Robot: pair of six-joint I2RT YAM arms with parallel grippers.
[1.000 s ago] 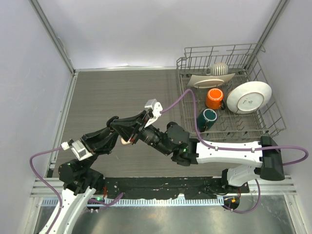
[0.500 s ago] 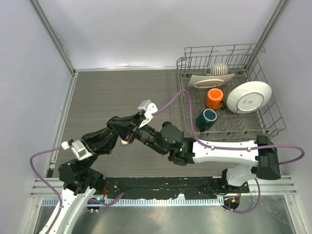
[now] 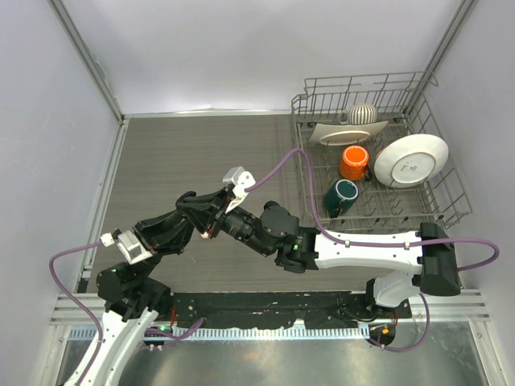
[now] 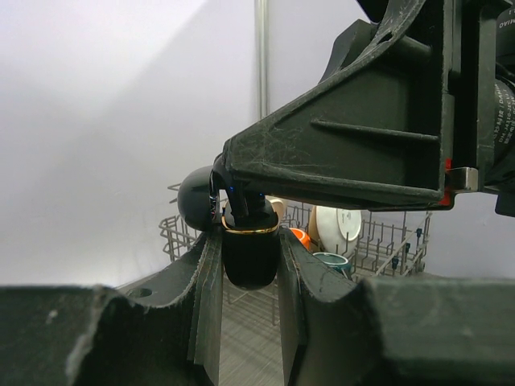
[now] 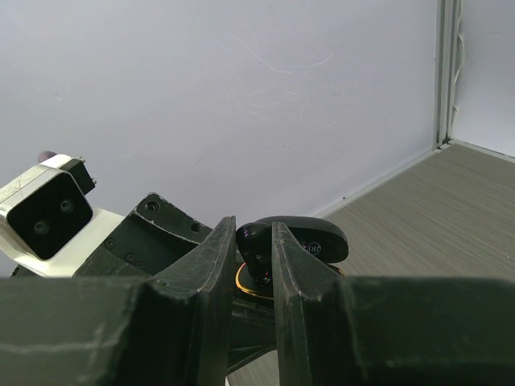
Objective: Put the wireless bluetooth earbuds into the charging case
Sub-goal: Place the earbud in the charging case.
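Jaws of left gripper [image 4: 249, 240] clamp glossy black gold-rimmed charging case [image 4: 249, 261]; right gripper [image 5: 251, 240] pinches tiny black earbud [image 5: 256, 259] just above left jaws; lower straight.

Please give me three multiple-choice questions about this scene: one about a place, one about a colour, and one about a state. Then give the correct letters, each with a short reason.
1. Where on the table does the dish rack stand, seen from the top camera?
A. At the far right
B. At the near left
C. In the centre

2. What colour is the charging case?
A. White
B. Red
C. Glossy black with a gold rim

3. What is the state of the left fingers?
A. Wide open and empty
B. Shut on the charging case
C. Resting flat on the table

Answers:
1 A: the wire rack fills the far right corner in the top view.
2 C: the left wrist view shows a shiny black body with a thin gold ring.
3 B: both fingers press against the sides of the case, which is held up off the table.
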